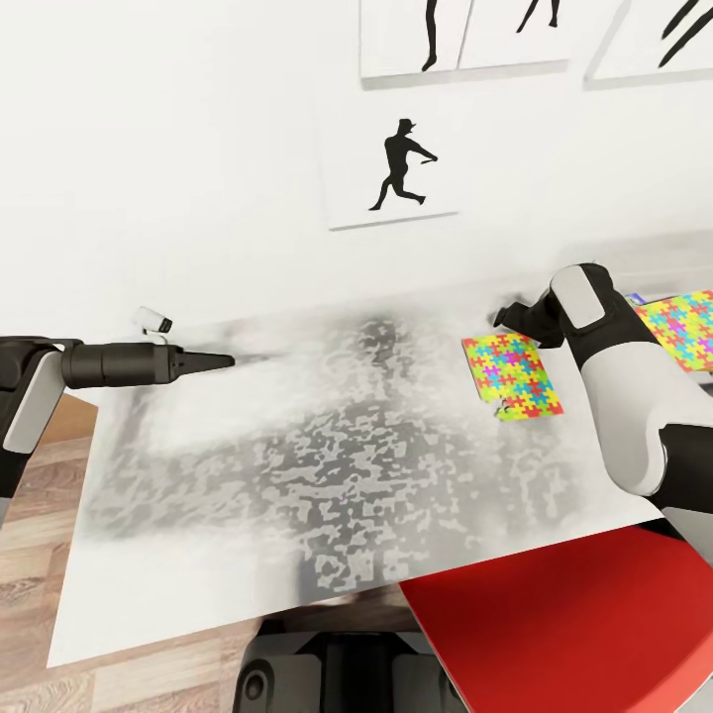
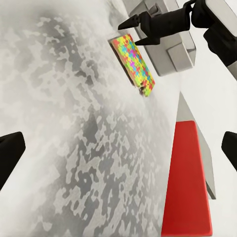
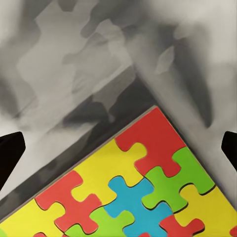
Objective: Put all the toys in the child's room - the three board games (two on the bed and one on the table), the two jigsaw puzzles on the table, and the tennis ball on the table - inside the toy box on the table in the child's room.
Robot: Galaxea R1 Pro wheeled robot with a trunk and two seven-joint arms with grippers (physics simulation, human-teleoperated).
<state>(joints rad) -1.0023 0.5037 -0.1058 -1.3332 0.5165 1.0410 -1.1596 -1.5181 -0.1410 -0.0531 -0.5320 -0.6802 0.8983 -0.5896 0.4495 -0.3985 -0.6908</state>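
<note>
One jigsaw puzzle [image 1: 513, 376] lies flat on the mottled grey table [image 1: 297, 465], right of the middle. My right gripper [image 1: 505, 317] hovers open just over its far corner; the right wrist view has that corner of the puzzle [image 3: 148, 187] between the spread fingertips [image 3: 10, 153]. A second jigsaw puzzle [image 1: 685, 327] shows past my right forearm, partly hidden. My left gripper [image 1: 213, 361] is open and holds nothing, over the table's left side, pointing towards the first puzzle [image 2: 132, 61]. The board games and tennis ball are out of view.
A red chair seat [image 1: 574, 634] sits against the table's near right edge. A small white object [image 1: 153, 319] lies at the far left by the wall. A pale grey block [image 2: 177, 54] stands beyond the puzzle under my right arm; I cannot tell what it is.
</note>
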